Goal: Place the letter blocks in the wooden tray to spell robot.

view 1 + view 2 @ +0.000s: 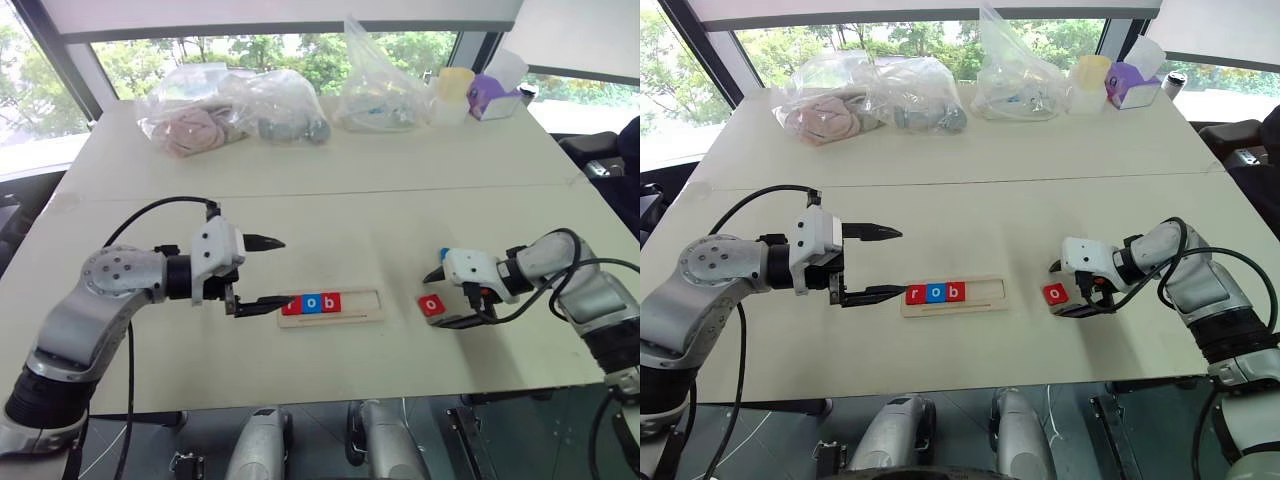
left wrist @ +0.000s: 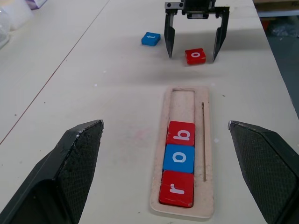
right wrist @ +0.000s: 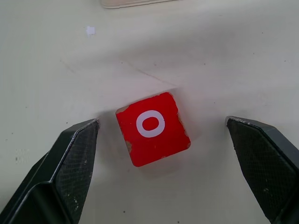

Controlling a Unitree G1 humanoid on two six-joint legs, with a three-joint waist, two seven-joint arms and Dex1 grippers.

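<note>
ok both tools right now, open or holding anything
left tool: open, empty, beside the wooden tray.
right tool: open, straddling the red o block, not gripping.

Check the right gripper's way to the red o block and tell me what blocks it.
Nothing visible does. The right gripper is open, one finger on each side of the red o block, which lies alone on the bare table.
</note>
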